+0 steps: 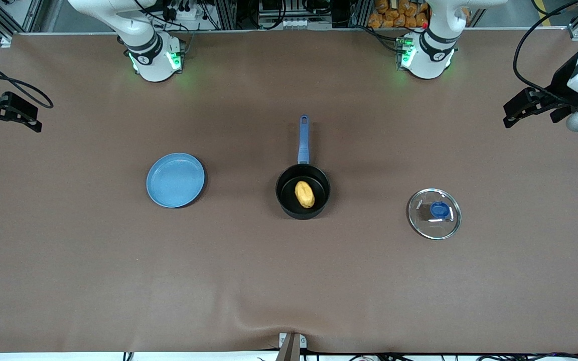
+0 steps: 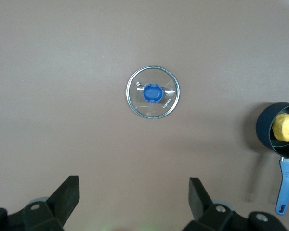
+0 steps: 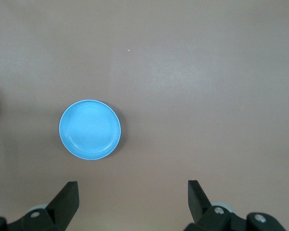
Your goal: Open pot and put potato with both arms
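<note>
The black pot [image 1: 289, 198] with its long blue handle [image 1: 303, 140] stands uncovered at the table's middle. The yellow-orange potato [image 1: 304, 194] lies inside it. The pot [image 2: 267, 137] and potato [image 2: 284, 127] also show in the left wrist view. The glass lid with a blue knob [image 1: 434, 213] lies flat on the table toward the left arm's end; it also shows in the left wrist view [image 2: 153, 92]. My left gripper [image 1: 527, 114] [image 2: 134, 185] is open and empty, high at that end of the table. My right gripper [image 1: 12, 119] [image 3: 133, 190] is open and empty, high at the right arm's end.
A round light-blue plate [image 1: 175, 180] lies bare on the table between the pot and the right arm's end; it also shows in the right wrist view [image 3: 89, 129]. A brown cloth [image 1: 289, 281] covers the table. A small bracket [image 1: 291, 343] sits at the near edge.
</note>
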Controlling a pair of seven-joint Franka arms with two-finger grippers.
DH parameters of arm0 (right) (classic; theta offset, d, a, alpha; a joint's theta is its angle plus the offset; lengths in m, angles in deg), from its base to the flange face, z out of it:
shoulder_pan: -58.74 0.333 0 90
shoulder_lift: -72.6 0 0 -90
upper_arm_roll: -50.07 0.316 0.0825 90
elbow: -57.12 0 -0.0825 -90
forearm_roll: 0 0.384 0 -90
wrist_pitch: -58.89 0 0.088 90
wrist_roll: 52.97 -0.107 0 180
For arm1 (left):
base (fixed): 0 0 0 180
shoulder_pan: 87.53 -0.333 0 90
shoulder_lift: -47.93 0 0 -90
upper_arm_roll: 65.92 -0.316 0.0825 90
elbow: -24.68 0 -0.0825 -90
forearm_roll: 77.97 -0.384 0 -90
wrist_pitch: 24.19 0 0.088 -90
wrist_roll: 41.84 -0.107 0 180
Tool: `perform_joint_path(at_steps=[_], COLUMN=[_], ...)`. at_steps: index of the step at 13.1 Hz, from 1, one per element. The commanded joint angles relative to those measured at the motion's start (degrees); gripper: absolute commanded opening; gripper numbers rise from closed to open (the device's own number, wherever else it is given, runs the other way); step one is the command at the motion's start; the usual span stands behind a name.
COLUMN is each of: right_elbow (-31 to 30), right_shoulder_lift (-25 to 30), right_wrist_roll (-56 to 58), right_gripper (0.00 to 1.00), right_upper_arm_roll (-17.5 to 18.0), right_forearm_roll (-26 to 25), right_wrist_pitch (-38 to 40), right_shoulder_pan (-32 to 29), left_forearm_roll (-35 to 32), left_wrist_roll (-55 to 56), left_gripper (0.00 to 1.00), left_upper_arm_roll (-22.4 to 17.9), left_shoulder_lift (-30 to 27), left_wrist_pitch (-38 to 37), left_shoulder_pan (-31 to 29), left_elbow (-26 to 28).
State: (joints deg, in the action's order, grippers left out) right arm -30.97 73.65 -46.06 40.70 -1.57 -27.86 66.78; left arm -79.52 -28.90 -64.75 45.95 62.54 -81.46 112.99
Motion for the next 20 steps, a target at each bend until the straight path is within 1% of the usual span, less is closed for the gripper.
perform_joint_path(at_steps=[1, 3, 5, 11, 12, 14, 20], right_elbow=[-1.5, -1.3, -1.2, -0.4, -0.6, -0.7, -0.7], right_shoulder_lift=[2.0, 2.0, 2.2, 1.9, 2.0, 2.3, 2.3], right_wrist_roll=[-0.8, -0.8, -0.8, -0.8, -0.8, -0.8, -1.0], right_gripper=[1.0, 1.0, 1.0, 1.0, 1.0, 1.0, 1.0], right_upper_arm_roll=[1.1, 1.3, 3.7, 3.8, 4.2, 7.3, 7.9], right_forearm_roll=[-1.3, -1.3, -1.4, -1.5, -1.3, -1.3, -1.2], right_wrist_pitch=[-0.1, -0.5, -0.3, 0.0, 0.0, 0.1, 0.2], right_shoulder_pan=[-1.4, -0.7, -1.4, -1.8, -2.9, -6.0, -6.5], left_forearm_roll=[-1.3, -1.2, -1.2, -1.3, -1.2, -1.2, -1.2], left_wrist_roll=[-1.3, -1.9, -1.6, -2.0, -2.0, -2.0, -2.0], left_gripper=[1.0, 1.0, 1.0, 1.0, 1.0, 1.0, 1.0], left_upper_arm_roll=[-0.1, -0.3, -0.3, -0.3, -0.3, -0.3, -0.2], left_shoulder_lift=[-0.7, -0.7, -0.6, -0.6, -0.6, -0.6, -0.7], left_wrist_pitch=[-1.1, -1.1, -1.1, -1.1, -1.1, -1.1, -1.1], left_shoulder_pan=[0.0, -0.1, -0.1, 0.0, 0.0, 0.0, -0.1], left_elbow=[-0.4, -0.4, -0.6, -0.7, -0.7, -0.7, -0.7])
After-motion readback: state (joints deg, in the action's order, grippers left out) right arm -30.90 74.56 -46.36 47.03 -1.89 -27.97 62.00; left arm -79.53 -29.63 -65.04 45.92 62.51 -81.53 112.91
